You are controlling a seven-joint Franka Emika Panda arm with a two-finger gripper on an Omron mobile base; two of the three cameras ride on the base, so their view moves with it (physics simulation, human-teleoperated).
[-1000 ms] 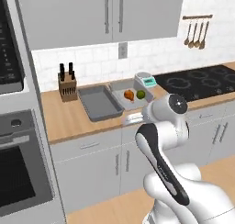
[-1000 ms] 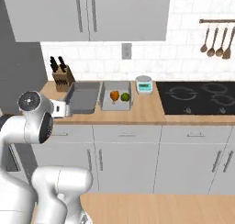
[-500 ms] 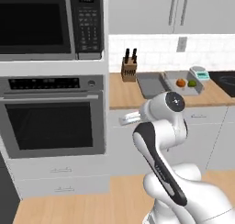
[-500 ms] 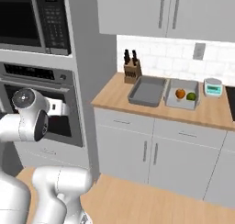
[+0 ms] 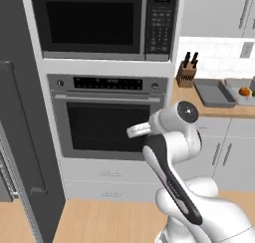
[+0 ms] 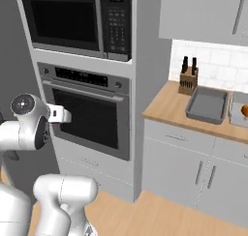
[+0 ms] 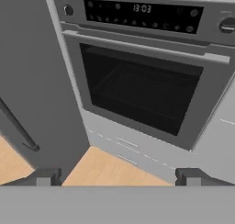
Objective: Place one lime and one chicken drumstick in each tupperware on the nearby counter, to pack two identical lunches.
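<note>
The gripper has its fingers spread wide and empty, facing a built-in oven just ahead of the fingertips — no food in reach. Well off to the fingers' right, on the counter, sit a grey tupperware and an orange-brown item, probably the chicken drumstick. The risk, as I judge it: a swing towards them could strike the oven front.

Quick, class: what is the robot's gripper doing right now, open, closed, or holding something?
Gripper: open, holding nothing, facing the oven.
</note>
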